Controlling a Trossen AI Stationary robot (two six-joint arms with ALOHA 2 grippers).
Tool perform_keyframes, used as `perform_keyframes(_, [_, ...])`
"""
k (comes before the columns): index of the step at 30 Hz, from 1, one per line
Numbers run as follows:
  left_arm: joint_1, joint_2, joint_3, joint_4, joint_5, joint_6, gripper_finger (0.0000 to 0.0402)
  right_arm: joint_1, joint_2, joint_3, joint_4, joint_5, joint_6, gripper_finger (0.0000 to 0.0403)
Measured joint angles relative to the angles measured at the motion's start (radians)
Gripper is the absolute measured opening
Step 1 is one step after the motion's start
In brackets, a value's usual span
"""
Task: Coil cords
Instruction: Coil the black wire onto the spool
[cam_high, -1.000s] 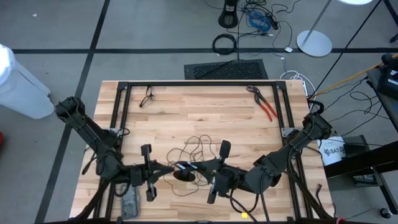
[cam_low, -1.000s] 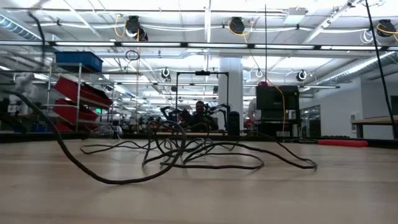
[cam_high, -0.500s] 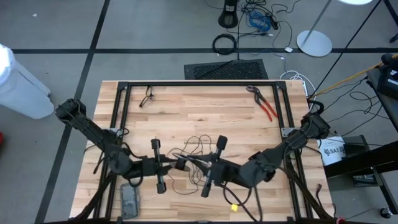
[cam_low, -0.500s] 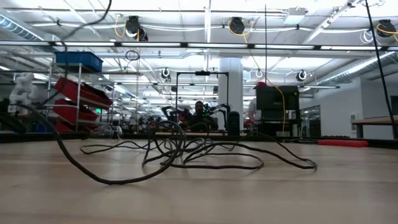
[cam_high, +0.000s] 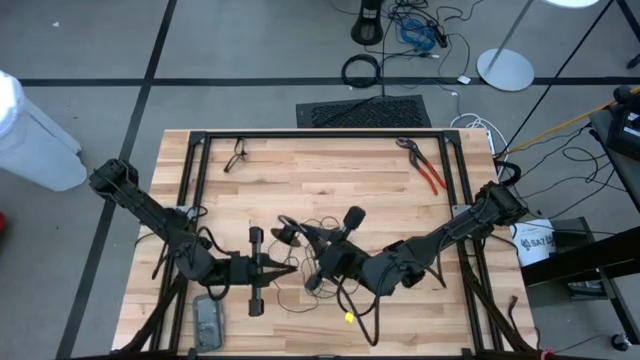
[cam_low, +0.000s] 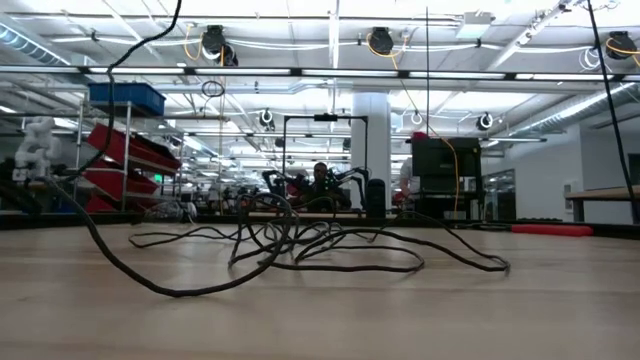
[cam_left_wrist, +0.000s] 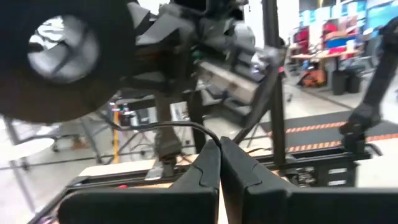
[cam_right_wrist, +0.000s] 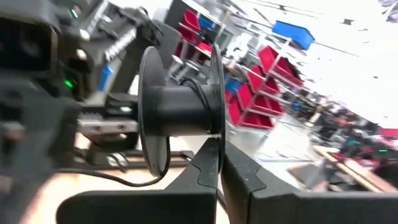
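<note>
The thin black cord lies in a loose tangle of loops on the wooden table, a little toward six o'clock of the table's middle in the high view; in the low view it sprawls flat across the boards, with one strand rising off the top edge at about eleven o'clock. The left gripper sits at roughly nine o'clock of the tangle, its fingers pressed together on a strand of the cord, which the left wrist view shows arching out from between the closed tips. The right gripper reaches in from four o'clock, fingers likewise clamped together, holding a small black spool with cord wound on its hub; in the high view the spool sits at the tangle's eleven o'clock edge, just above the left gripper. Red-handled pliers lie well apart at the table's two o'clock corner.
</note>
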Motion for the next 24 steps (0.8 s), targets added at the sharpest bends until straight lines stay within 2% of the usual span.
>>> perform_keyframes(4, [0.001,0.000,0.000,0.025,0.046,-0.039,0.0001,0.001,0.000,0.000,-0.034,0.041,-0.011,0.0000])
perform_keyframes(17, [0.002,0.000,0.000,0.051,0.058,-0.070,0.0001,-0.005,0.012,0.002,-0.038,0.043,0.016,0.0000])
perform_keyframes(24, [0.012,0.000,0.029,0.051,0.122,-0.142,0.0001,-0.024,0.033,0.002,-0.038,0.041,0.003,0.0000])
